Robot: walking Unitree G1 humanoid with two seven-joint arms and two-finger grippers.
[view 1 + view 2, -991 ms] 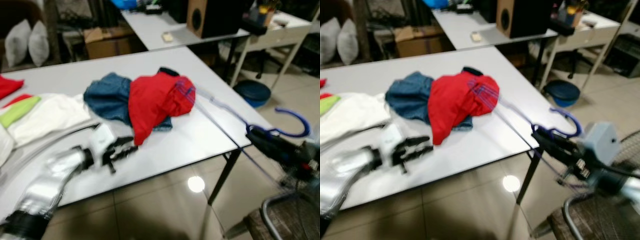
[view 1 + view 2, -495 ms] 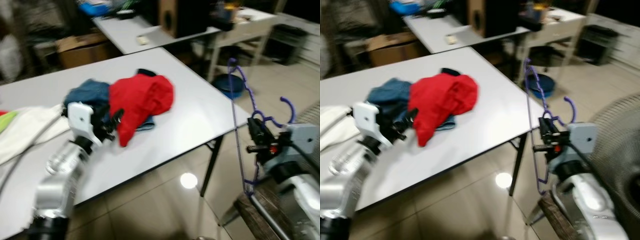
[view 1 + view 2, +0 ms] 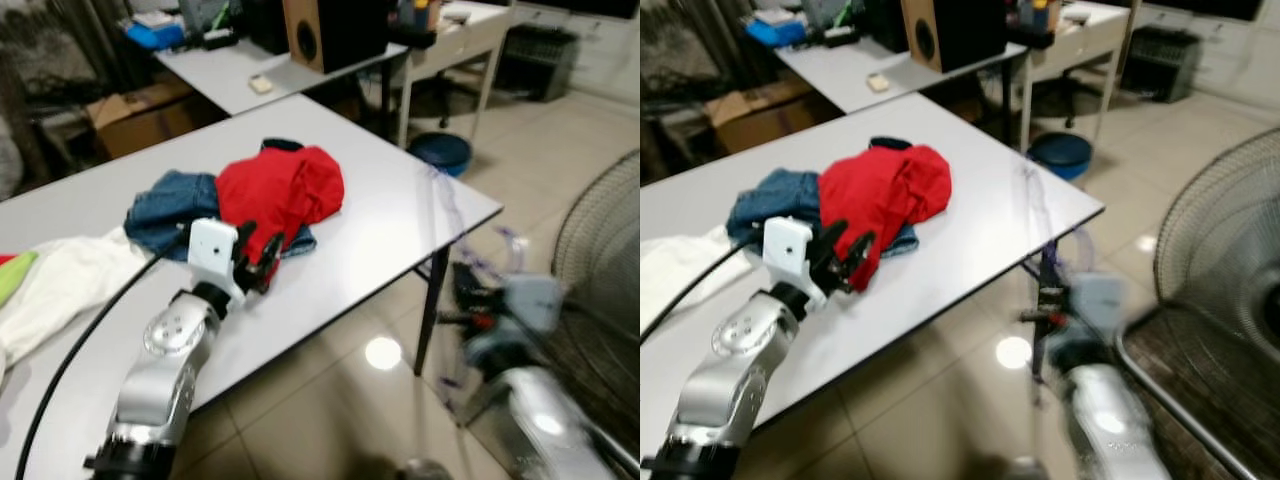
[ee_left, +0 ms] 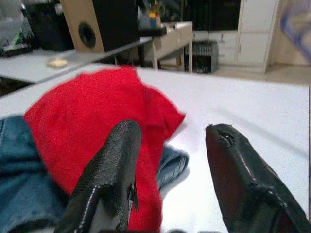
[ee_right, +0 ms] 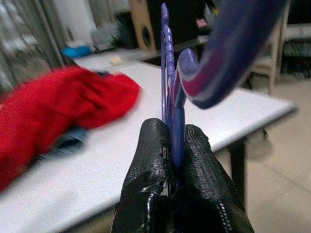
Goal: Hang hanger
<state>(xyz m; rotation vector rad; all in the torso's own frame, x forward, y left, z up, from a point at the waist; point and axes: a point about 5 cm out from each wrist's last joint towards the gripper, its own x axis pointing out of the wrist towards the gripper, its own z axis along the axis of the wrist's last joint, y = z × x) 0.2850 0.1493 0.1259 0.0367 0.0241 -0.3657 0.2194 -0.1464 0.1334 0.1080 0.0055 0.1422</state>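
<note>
While clamped: hanger (image 5: pixel 171 73) (purple)

purple hanger (image 5: pixel 170 92) upright, pinched in right hand (image 5: pixel 172 133)

A purple-blue hanger (image 5: pixel 171 92) with a faint reddish streak is seen. A red garment (image 3: pixel 281 190) and a blue denim one (image 3: pixel 165 205) are laid on the white surface (image 3: pixel 400 215); black fingers (image 4: pixel 112 170) are shown.

You see a white rectangular table (image 3: pixel 400 215) carrying a crumpled red garment (image 3: pixel 280 190), blue denim clothing (image 3: pixel 165 205) and white cloth (image 3: pixel 60 290).
</note>
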